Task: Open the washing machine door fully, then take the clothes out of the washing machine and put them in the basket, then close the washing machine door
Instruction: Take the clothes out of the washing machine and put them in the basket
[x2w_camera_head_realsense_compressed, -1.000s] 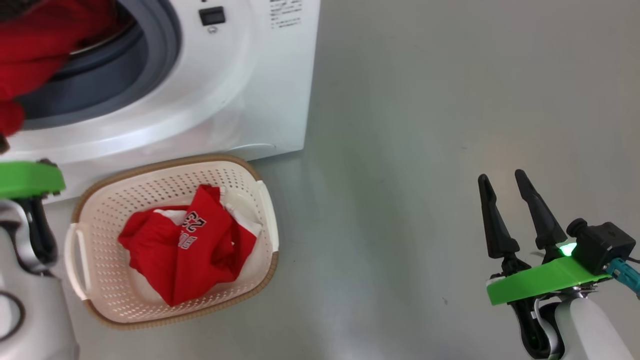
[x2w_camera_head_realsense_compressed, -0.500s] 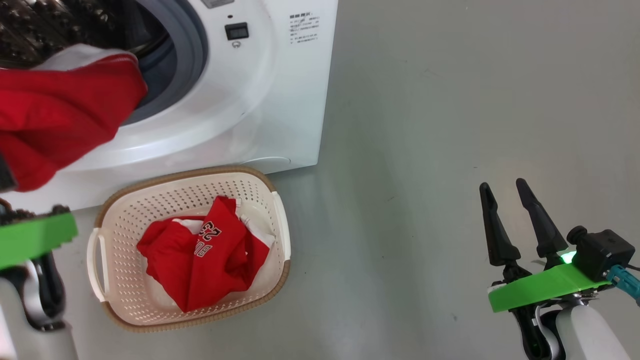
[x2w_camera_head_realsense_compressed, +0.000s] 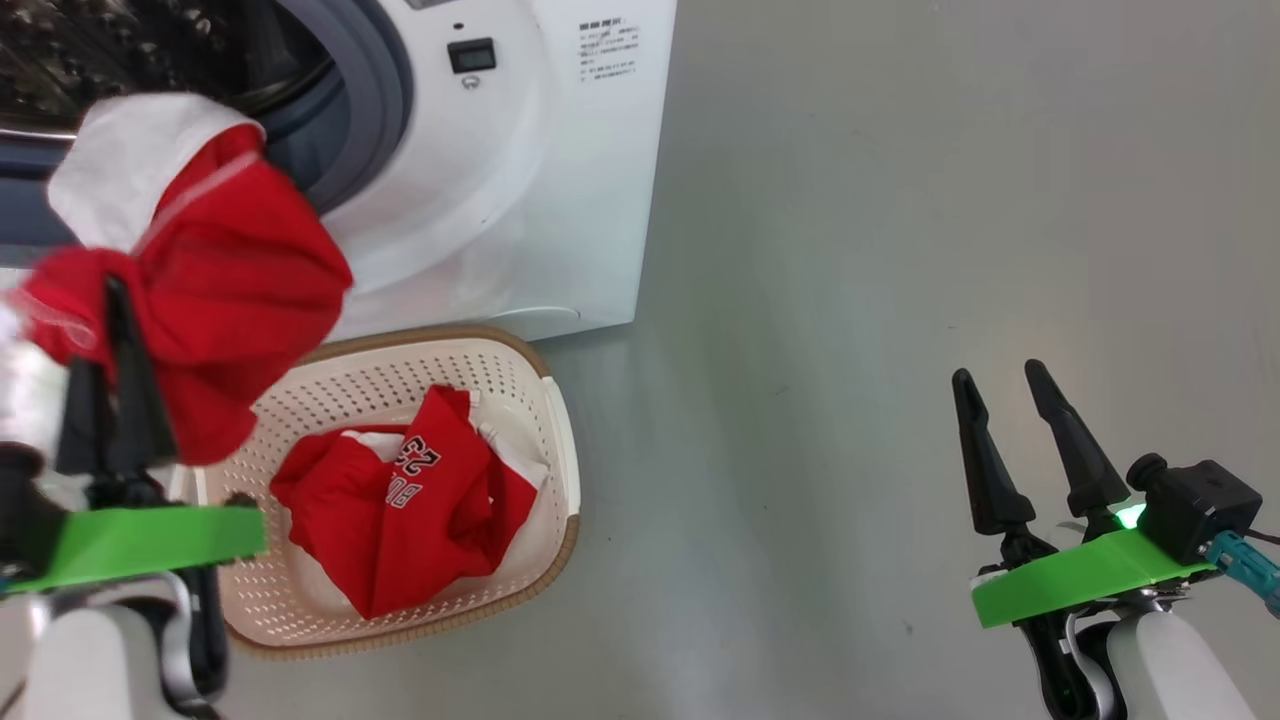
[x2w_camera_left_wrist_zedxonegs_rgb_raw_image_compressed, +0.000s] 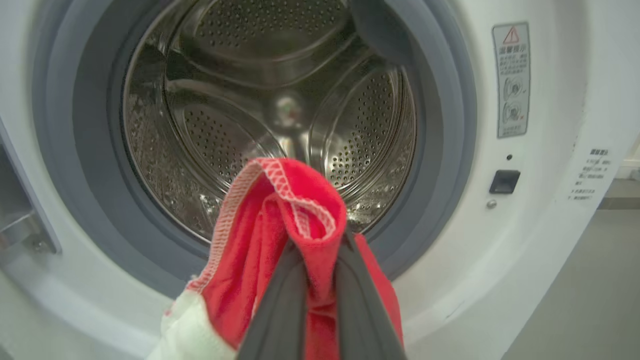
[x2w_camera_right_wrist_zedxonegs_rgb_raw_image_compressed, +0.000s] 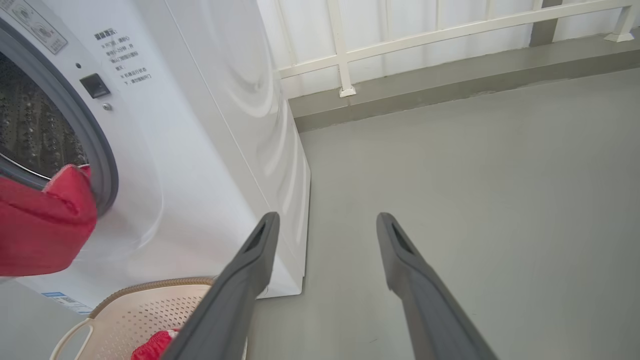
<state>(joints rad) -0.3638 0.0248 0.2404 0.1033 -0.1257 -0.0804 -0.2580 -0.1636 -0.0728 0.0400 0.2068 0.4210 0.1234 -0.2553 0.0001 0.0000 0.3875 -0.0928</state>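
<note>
Holding 1 red garment (x2w_camera_head_realsense_compressed: 230, 290) in the left gripper (x2w_camera_left_wrist_zedxonegs_rgb_raw_image_compressed: 321, 245). Both fingers are clenched on a bunched fold with a stitched hem. The rest of the cloth, including a white part, droops around and below the fingers.

The garment is outside the drum (x2w_camera_left_wrist_zedxonegs_rgb_raw_image_compressed: 280, 100) and hangs in front of the lower edge of the washing machine (x2w_camera_head_realsense_compressed: 560, 180) opening. In the head view it overlaps the left end of the basket (x2w_camera_head_realsense_compressed: 430, 372). The drum mouth stands uncovered, with the grey rubber ring (x2w_camera_left_wrist_zedxonegs_rgb_raw_image_compressed: 442, 150) visible around it.

The basket sits on the grey floor (x2w_camera_head_realsense_compressed: 850, 300) right at the machine's front base; cannot tell if they touch. The second red garment (x2w_camera_head_realsense_compressed: 400, 510) lies crumpled in the basket's middle, white lettering with 23 facing up and a white part along its upper edge.

The right gripper (x2w_camera_head_realsense_compressed: 1000, 372) is released, its 2 fingers spread with nothing between them. It hangs over the floor, well apart from the machine and basket. In the right wrist view the fingers point past the machine's right front corner, with a white railing (x2w_camera_right_wrist_zedxonegs_rgb_raw_image_compressed: 425, 35) at the back.
</note>
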